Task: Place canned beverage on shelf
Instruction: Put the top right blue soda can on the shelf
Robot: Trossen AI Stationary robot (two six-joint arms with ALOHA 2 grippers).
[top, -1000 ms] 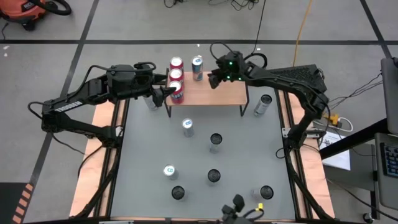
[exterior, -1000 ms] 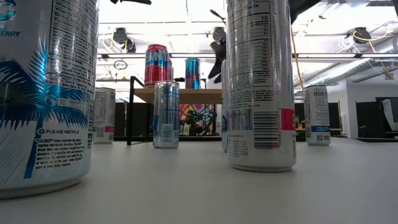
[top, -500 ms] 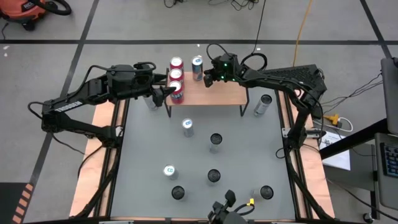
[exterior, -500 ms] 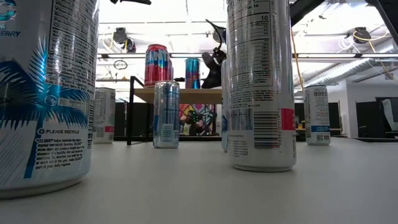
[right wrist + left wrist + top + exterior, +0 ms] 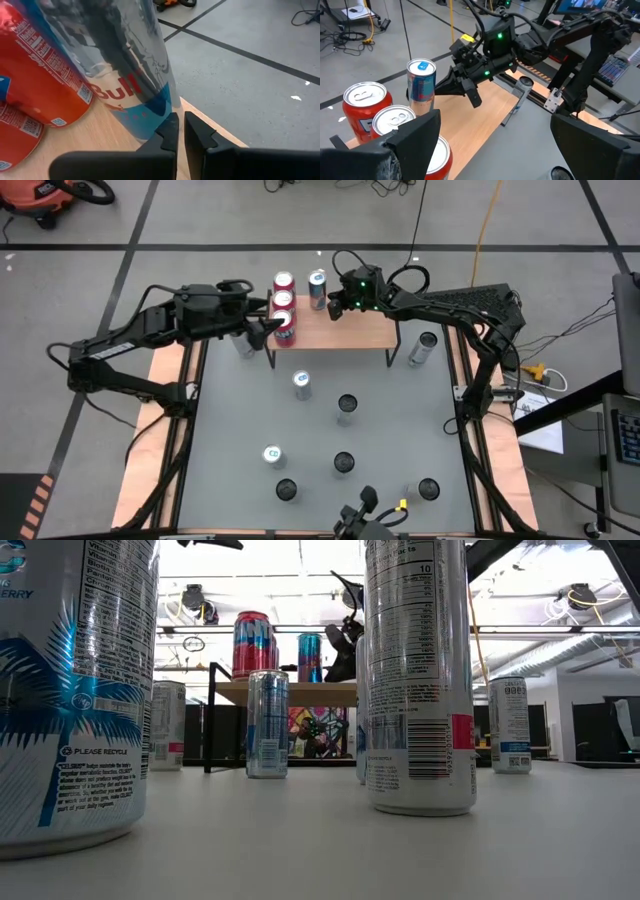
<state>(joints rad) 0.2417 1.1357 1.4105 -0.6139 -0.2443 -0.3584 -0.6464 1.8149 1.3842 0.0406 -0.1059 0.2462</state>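
The shelf (image 5: 360, 330) stands at the table's far edge, its wooden top on black legs. Three red cans (image 5: 283, 300) stand in a row on its left end, with a blue-and-silver can (image 5: 318, 283) upright beside them at the far edge. My right gripper (image 5: 335, 307) is shut, low over the shelf top, its tips at the blue can's lower side (image 5: 150, 122). My left gripper (image 5: 266, 330) hangs open at the shelf's left end, the nearest red can (image 5: 437, 160) just ahead of its fingers. My right gripper's shut fingertips (image 5: 170, 125) point nearly level from the table's right side at the blue can's lower wall, close above the shelf top. Whether they touch the can I cannot tell. The can stands upright on the shelf.
Several more cans stand on the grey table in front of the shelf, among them one (image 5: 302, 383) near the shelf's front, one (image 5: 427, 345) right of the shelf and one (image 5: 243, 342) under my left arm. The shelf's right half is bare wood.
My right gripper has sunk toward the shelf top, moved a little left toward the blue can, and shut its fingers with nothing between them. The cans on the shelf have kept their places.
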